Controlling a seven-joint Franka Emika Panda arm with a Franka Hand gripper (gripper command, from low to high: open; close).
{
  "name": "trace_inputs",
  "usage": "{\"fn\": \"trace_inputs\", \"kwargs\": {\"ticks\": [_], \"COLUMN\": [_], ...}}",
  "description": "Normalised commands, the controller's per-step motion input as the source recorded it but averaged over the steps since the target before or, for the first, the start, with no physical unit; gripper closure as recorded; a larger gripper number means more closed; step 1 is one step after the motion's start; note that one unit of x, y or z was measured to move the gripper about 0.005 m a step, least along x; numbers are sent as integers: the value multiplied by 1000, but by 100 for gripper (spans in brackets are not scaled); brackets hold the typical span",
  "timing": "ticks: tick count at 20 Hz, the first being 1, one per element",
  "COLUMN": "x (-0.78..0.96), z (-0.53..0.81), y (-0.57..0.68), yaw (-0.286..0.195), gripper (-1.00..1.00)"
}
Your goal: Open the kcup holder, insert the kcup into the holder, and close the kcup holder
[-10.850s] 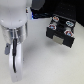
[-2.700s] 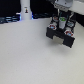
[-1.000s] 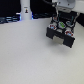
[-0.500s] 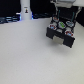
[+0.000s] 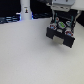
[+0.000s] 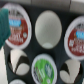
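Observation:
The black kcup holder (image 5: 60, 38) stands at the exterior view's upper right with its drawer pulled out, so the tray of round slots shows. My gripper (image 5: 62, 12) hovers right over that tray. Up close in the wrist view, the green-topped kcup (image 6: 45, 70) sits in a tray slot, with black tray (image 6: 29, 50) all around it. An empty white slot (image 6: 46, 28) lies beside it. A teal finger (image 6: 4, 26) shows at one edge of the wrist view. Nothing is held.
Red-and-white-topped pods (image 6: 17, 25) (image 6: 75, 37) fill other slots of the tray. A white bottle-like object (image 5: 25, 10) stands at the back on the exterior view's left. The white table (image 5: 30, 55) spreads out in front of the holder.
Over the last second the arm has moved forward above the open drawer, toward its front. Much earlier it was at the exterior view's left.

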Motion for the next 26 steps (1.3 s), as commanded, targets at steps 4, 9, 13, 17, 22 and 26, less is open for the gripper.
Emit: {"fn": "trace_inputs", "kwargs": {"ticks": [4,9,13,17,22,26], "x": [685,296,111,-11,-51,-242], "z": [-129,-296,-302,-159,-184,-82], "y": [-271,-171,85,100,215,327], "yaw": [-6,22,177,244,222,169], "gripper": [-100,-100,-100,-100,-100,-100]}}
